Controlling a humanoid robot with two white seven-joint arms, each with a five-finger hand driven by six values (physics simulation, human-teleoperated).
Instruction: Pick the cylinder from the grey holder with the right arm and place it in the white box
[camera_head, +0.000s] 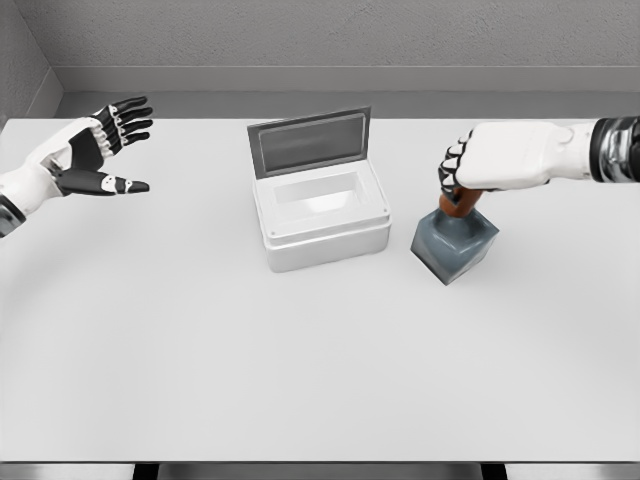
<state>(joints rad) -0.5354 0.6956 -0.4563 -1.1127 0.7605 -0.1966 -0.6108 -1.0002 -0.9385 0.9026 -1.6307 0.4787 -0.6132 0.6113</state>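
A brown-orange cylinder stands in the grey holder, right of the table's middle, with only its upper part showing. My right hand comes in from the right edge and sits on top of the cylinder, fingers curled around its upper end. The white box stands at the table's centre, left of the holder, with its grey lid raised at the back and its inside showing. My left hand hovers at the far left with fingers spread, holding nothing.
The white table stretches wide in front of the box and holder. A grey wall runs along the back edge. A narrow gap separates the box from the holder.
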